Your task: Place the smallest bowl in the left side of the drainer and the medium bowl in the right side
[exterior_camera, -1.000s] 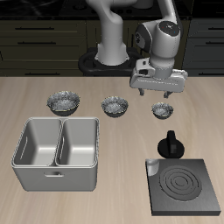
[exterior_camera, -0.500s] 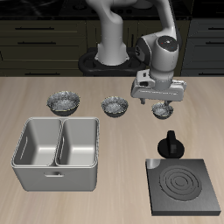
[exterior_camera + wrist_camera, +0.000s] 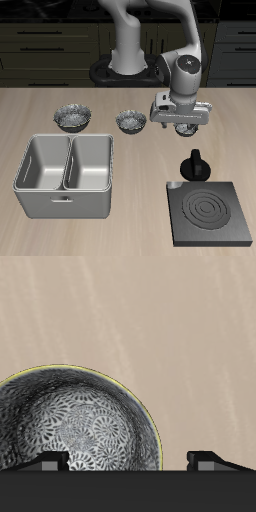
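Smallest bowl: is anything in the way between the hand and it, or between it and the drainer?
Nothing visible separates the hand from the smallest dark-grey mottled metallic bowl, directly beneath it. The medium mottled metallic bowl sits on the table roughly between that bowl and the light-grey metal two-compartment drainer, so a lifted carry should probably clear it.

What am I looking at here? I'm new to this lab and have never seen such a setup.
These are simulator renders of a robot arm at a table. One picture looks at it from outside; the other comes from a camera on the arm's tool, looking down.

On the table stand three mottled metal bowls: the smallest bowl right under the tool, the medium bowl and the largest bowl beside it. Nearer the front are a two-compartment drainer, a black stove plate and a black knob.

The tool is open, holding nothing.
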Controlling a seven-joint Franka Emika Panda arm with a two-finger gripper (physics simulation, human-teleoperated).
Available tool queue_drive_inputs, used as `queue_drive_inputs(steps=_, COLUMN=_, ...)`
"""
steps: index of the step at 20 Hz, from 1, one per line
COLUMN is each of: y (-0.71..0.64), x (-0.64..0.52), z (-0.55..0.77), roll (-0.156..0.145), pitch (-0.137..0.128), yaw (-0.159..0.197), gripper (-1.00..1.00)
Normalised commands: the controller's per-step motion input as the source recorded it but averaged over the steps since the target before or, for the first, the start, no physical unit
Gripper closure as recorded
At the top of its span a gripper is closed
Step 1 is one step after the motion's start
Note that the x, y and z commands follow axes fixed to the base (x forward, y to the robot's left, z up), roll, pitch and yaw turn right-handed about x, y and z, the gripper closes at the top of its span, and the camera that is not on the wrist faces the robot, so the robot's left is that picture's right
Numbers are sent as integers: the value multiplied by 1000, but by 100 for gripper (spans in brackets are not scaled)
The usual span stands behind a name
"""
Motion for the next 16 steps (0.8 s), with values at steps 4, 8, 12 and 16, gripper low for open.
queue_drive_inputs(steps=4, y=-166, x=23, z=-182, roll=-24, pitch=41, yaw=-19, gripper=100)
queue_drive_inputs(steps=8, y=-86, x=-5, z=50, roll=10, pitch=2, yaw=-21, gripper=100)
queue_drive_inputs(steps=12, y=-114, x=0, z=373, roll=12, pitch=-71, yaw=-6, gripper=100)
queue_drive_inputs(steps=16, y=-171, x=119, z=244, roll=-12, pitch=-30, yaw=7, gripper=100)
